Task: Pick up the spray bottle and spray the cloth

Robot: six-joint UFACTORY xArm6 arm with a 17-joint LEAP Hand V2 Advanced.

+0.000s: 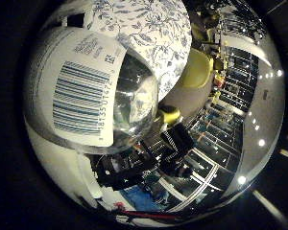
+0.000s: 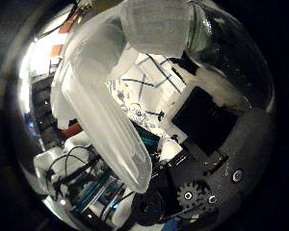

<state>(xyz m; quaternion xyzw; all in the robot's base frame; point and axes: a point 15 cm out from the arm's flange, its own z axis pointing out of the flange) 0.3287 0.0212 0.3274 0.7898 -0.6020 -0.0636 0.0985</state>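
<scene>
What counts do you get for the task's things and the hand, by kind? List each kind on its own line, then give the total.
Clear plastic spray bottle with a white barcode label: 1
White cloth with dark crossing lines: 1
White and black robot hand: 1
Total: 3

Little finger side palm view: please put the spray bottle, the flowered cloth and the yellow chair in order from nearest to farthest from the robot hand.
1. Spray bottle: fills the view, right against the palm.
2. Flowered cloth: directly behind the bottle.
3. Yellow chair: beyond the cloth's edge, out in the room.
</scene>
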